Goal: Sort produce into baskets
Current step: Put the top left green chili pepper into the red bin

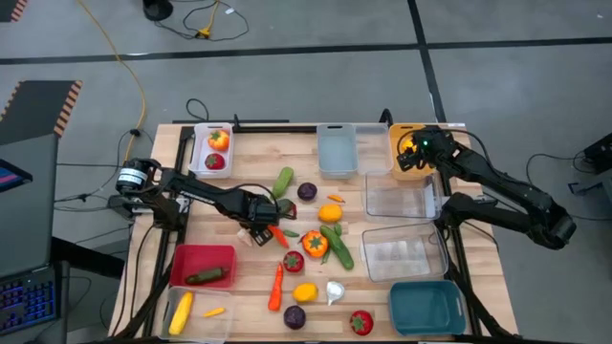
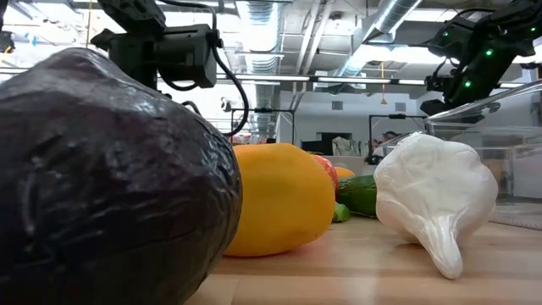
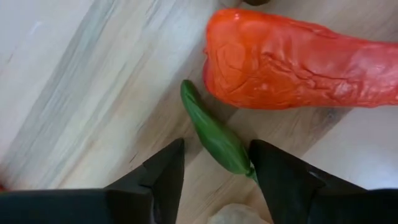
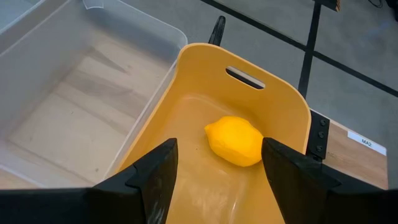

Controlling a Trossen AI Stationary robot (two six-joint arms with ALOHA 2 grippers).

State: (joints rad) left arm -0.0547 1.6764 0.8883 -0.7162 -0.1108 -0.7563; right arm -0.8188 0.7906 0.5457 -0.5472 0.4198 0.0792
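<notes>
Dark left gripper (image 3: 214,180) fingers, parted and empty, straddling the stem end of a small green pepper (image 3: 214,134) at table centre, its long axis running away between them, red pepper (image 3: 298,59) just beyond. Right gripper (image 4: 214,180) open over the yellow basket (image 4: 186,81) holding a lemon (image 4: 235,140).

Wooden table (image 1: 253,162), scattered produce (image 1: 316,243), 9 baskets (image 1: 404,252)

Even overhead light is falling on the table (image 1: 258,153), casting only soft shadows. In the low view, ceiling lamps are glaring white behind the garlic (image 2: 436,199), while the purple round (image 2: 102,178) beside it is looming dark and out of focus.
</notes>
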